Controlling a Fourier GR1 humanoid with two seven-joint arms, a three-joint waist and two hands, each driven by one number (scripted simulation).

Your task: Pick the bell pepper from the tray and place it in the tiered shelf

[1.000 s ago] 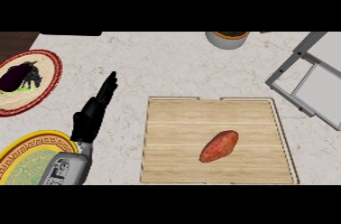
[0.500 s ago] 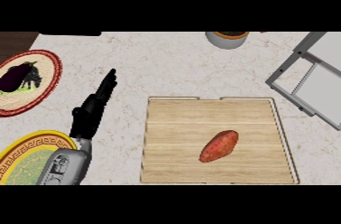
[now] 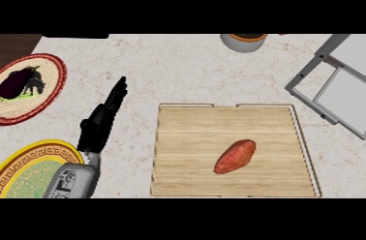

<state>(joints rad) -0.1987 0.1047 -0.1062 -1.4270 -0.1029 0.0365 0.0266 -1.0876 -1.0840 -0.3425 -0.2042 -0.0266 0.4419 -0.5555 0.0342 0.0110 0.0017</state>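
On the wooden tray (image 3: 200, 137) lies an orange-red, oblong vegetable (image 3: 235, 156) that looks like a sweet potato, near the tray's middle. The grey tiered shelf (image 3: 334, 86) stands at the right edge, partly cut off. My left hand (image 3: 102, 121) rests open at the tray's left, fingers straight and pointing away from me, apart from the tray and holding nothing. My right hand does not show.
A red-rimmed plate (image 3: 50, 69) at the far left carries a dark aubergine (image 3: 19, 82). A yellow-rimmed plate (image 3: 28, 161) sits at the lower left beside my left forearm. A grey pot (image 3: 244, 41) stands at the counter's back.
My left hand has tilted slightly to the right and drifted a little toward the tray. The vegetable and tray have not moved.
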